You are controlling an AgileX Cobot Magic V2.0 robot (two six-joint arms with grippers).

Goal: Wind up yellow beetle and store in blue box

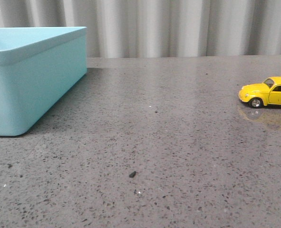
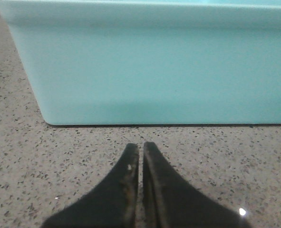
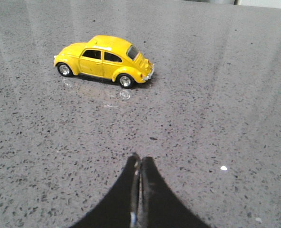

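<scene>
At far right of speckled grey stone table: small glossy yellow beetle toy car, upright, apparently untouched, well apart from large turquoise plastic box. Both grippers pressed together; open right w/ room, approach squarely, pinch body sides.

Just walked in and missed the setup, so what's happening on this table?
Nothing is being handled yet. The yellow beetle sits on its wheels on the grey table, far to the right of the blue box. The right gripper is shut and short of the car; the left gripper, also shut, faces the box's wall.
</scene>
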